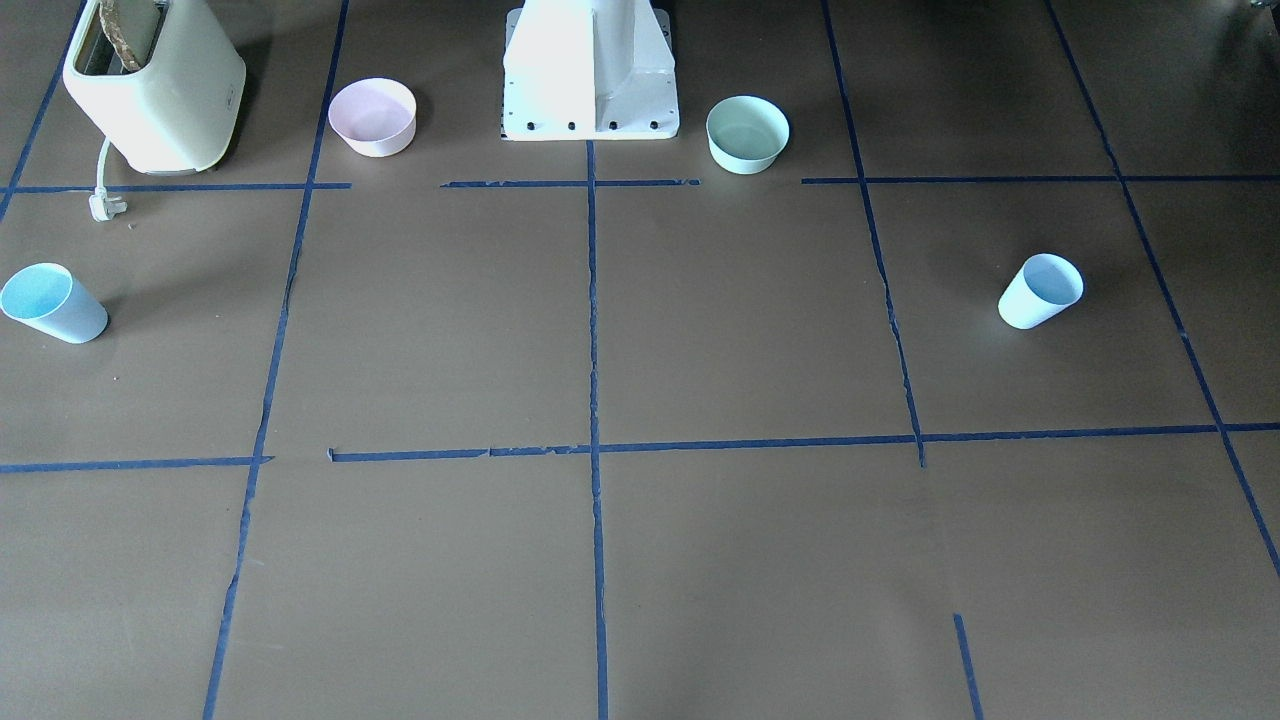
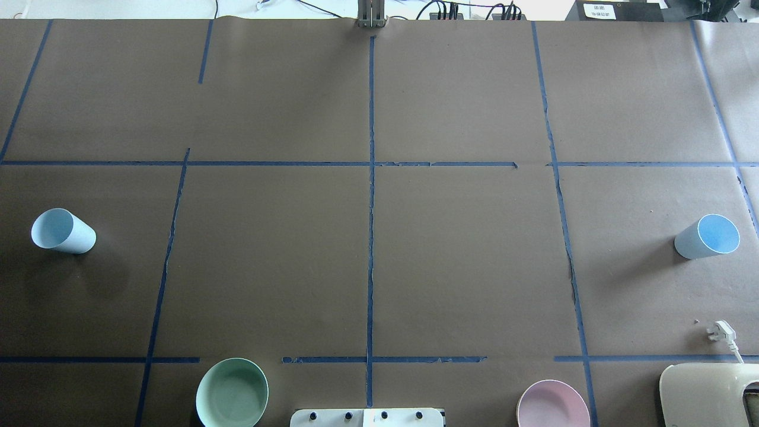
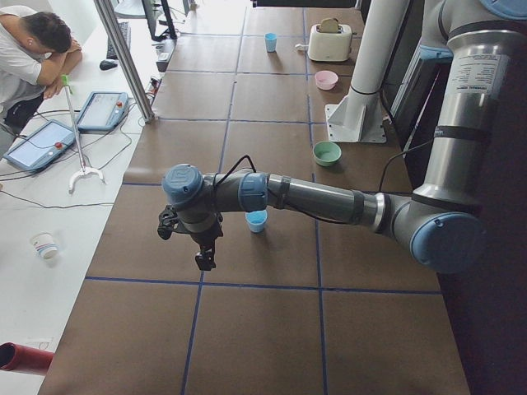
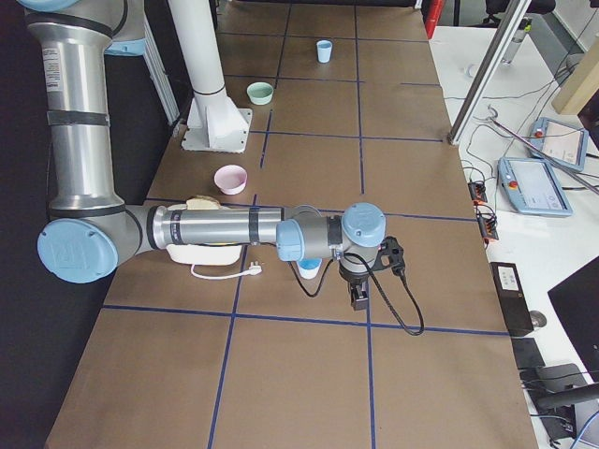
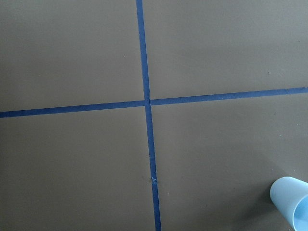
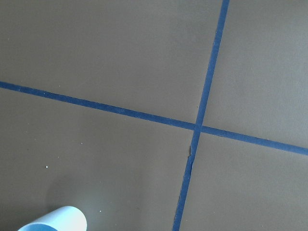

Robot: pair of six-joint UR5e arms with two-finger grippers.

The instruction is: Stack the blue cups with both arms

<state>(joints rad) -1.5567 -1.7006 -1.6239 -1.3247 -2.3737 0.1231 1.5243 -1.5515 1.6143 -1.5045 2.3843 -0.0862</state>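
Two pale blue cups stand upright, mouths up, far apart on the brown table. One is at the robot's left (image 2: 62,231) (image 1: 1040,290), the other at its right (image 2: 707,236) (image 1: 52,303). My left gripper (image 3: 202,259) hangs above the table a little beyond the left cup (image 3: 257,220), apart from it. My right gripper (image 4: 358,297) hangs likewise beside the right cup (image 4: 309,268). I cannot tell whether either is open or shut. Each wrist view shows a cup at its bottom edge (image 5: 291,199) (image 6: 55,220).
Near the white pedestal base (image 1: 590,70) stand a pink bowl (image 1: 372,116) and a mint-green bowl (image 1: 747,133). A cream toaster (image 1: 155,80) with a loose plug (image 1: 105,205) sits at the robot's right. Blue tape lines grid the table. A person (image 3: 33,49) sits beyond the far edge.
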